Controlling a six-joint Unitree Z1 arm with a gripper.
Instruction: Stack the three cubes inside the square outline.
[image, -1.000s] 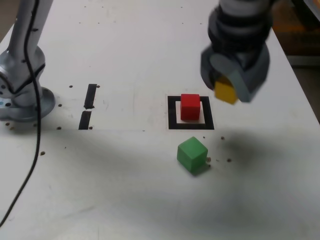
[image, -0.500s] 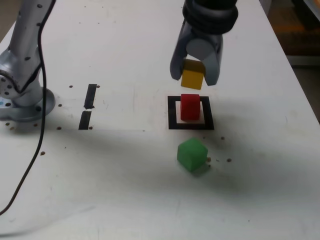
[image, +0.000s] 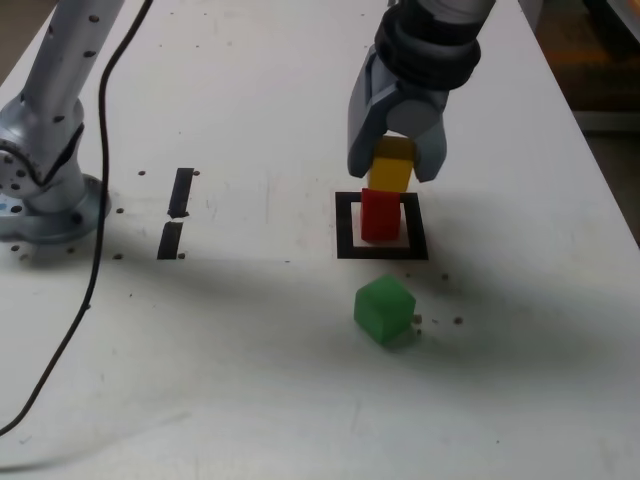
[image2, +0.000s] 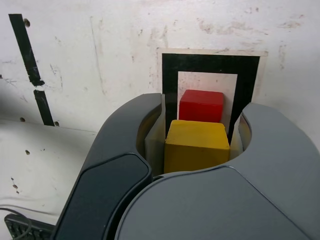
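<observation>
Step two: yellow cube (image: 391, 169) onto red cube (image: 379, 214).
My gripper (image: 396, 158) clamped yellow just over red inside the outline (image: 345, 226); next needed squaring, lowering, release. Green cube (image: 384, 309) waited.

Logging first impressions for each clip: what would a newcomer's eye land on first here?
First, the grey gripper shut on the small matte yellow cube, holding it right above the matching red cube; contact between them cannot be told. The red cube sits inside the thick black square outline on the white table. Next, the bright green cube lies alone, nearer the camera than the outline in the exterior view.
</observation>
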